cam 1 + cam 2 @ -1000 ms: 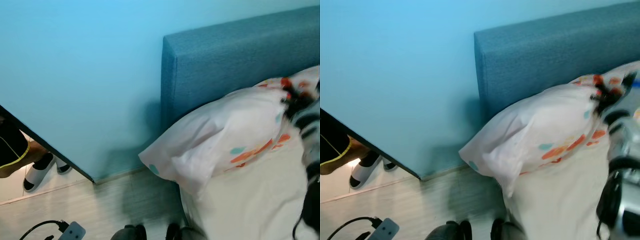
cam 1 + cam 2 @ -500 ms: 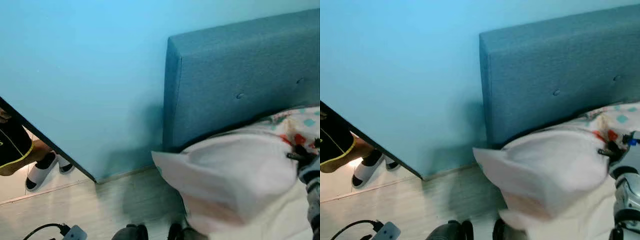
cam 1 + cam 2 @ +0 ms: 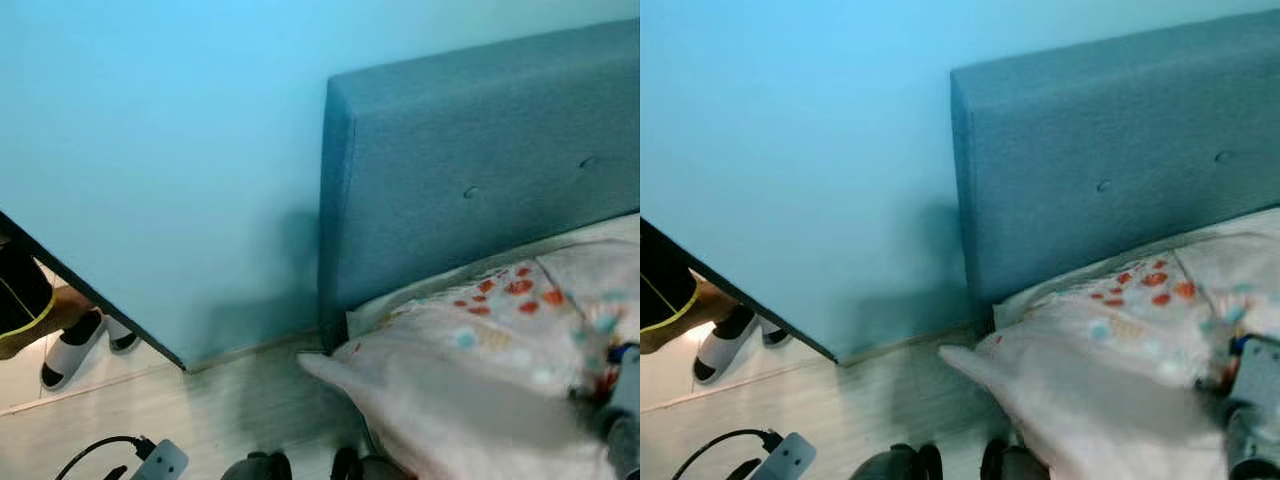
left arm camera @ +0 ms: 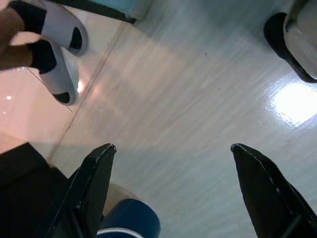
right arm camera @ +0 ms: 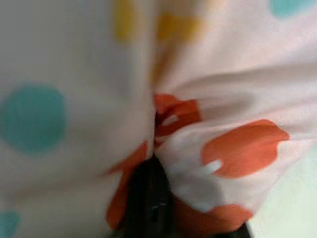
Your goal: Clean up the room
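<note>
1. One pillow [image 3: 480, 340] is the main thing here: white with orange, teal and yellow spots. It lies flat at the head of the bed [image 3: 1240, 250], just below the blue padded headboard [image 3: 470, 160], and one corner pokes out past the bed's edge over the floor [image 3: 250, 410].
2. Right gripper [image 3: 1240, 375] sits at the pillow's far right end, low at the picture's edge, pretty blurry from the head camera. In the right wrist view the fabric is bunched up tight against a black finger [image 5: 148, 203], so its jaws look clamped on the pillow cover.
3. Left gripper [image 4: 173, 148] hangs over the pale wood-look floor with nothing in it; its jaws stand wide apart, both black fingers [image 4: 94, 183] well clear of each other.
4. Wall [image 3: 160, 150] behind the bed is light blue, and a dark door edge [image 3: 90, 300] cuts diagonally across the lower left.
5. Past that door edge stands a person; you can see a leg [image 3: 70, 305], dark shorts with a yellow trim [image 3: 20, 300], and feet in black socks and white slides [image 3: 75, 350]. The left wrist view catches those slides too [image 4: 59, 54].
6. Above the floor at the bottom left there's a black cable with a grey part of the left arm.
7. Two dark rounded shapes [image 3: 310, 465] at the bottom middle sit just beside the bed's corner; can't tell for sure what they are.
</note>
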`<state>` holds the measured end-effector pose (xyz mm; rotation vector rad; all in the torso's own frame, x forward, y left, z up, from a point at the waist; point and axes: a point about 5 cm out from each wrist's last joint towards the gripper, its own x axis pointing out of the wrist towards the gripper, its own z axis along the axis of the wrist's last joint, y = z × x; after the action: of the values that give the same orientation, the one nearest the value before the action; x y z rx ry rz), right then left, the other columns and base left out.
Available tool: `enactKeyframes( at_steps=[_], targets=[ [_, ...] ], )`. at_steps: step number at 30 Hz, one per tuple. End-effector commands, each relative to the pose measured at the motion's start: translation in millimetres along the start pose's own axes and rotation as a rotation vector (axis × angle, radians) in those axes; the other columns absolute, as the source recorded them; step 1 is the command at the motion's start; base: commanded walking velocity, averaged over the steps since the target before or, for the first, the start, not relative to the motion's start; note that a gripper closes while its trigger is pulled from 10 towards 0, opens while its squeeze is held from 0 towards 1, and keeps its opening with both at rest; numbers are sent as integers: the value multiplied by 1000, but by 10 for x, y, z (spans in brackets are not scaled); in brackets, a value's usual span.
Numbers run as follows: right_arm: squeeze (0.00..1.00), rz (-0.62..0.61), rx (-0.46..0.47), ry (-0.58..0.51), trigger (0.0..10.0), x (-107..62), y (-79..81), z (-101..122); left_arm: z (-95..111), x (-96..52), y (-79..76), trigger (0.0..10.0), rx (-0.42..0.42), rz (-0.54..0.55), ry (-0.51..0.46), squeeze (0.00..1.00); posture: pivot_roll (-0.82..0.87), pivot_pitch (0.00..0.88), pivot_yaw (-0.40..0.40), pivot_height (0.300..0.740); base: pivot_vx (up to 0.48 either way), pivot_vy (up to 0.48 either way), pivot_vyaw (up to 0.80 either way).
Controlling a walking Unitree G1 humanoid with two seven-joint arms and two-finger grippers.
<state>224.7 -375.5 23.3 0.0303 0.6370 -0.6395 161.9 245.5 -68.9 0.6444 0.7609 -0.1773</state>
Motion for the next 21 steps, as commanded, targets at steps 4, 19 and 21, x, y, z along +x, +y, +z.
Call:
enactKeyframes(
  at_steps=[4,19,21],
  targets=[
    [1000,-31,32,80,10000,-20,54,-201,-119,-36,-56,10000,-11,-8,63,0,153,233,4,740,0,0,0],
    [1000,22,54,114,10000,-22,289,-148,463,217,213,10000,-271,42,-89,0,95,141,-39,740,0,0,0],
    [1000,120,91,154,10000,-67,549,-319,529,235,261,10000,-280,44,-114,0,96,129,-47,740,0,0,0]
  ],
)
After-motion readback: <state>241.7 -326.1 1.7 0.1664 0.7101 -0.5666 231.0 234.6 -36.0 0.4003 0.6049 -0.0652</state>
